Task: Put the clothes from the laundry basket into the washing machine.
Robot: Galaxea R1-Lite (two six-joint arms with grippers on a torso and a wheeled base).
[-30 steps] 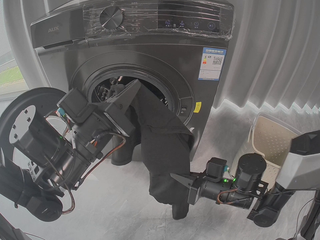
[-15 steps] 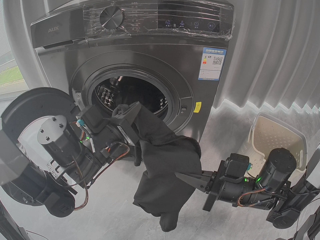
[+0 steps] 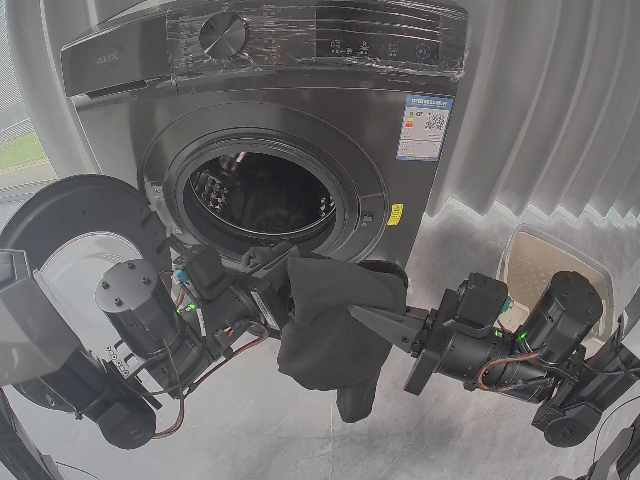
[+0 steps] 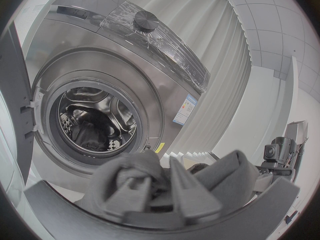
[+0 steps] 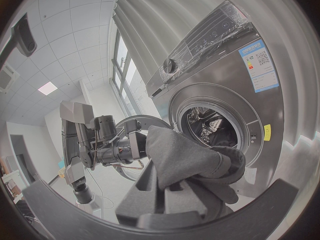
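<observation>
Garment: a dark grey cloth garment [image 3: 333, 328] hangs just below and in front of the round door opening [image 3: 263, 191] of the grey front-loading washing machine [image 3: 280, 101]. It is slung between your two grippers, with its loose end drooping toward the floor.
Left gripper [image 3: 283, 261]: clamped on the garment's upper corner, just under the opening's lower rim.
Right gripper [image 3: 373, 318]: closed on the garment's other edge, lower and to the right of the opening.
Key relation: the opening lies up and ahead of both grippers. The garment's long axis hangs downward, below the opening, and your left arm is the nearer one.
Arm pose: both forearms are roughly level and point inward toward each other below the opening.
Drum: dark clothing [image 4: 86, 135] already lies inside the opening.
Basket: the cream perforated plastic laundry basket [image 3: 560, 261] stands well to the right of the opening.
</observation>
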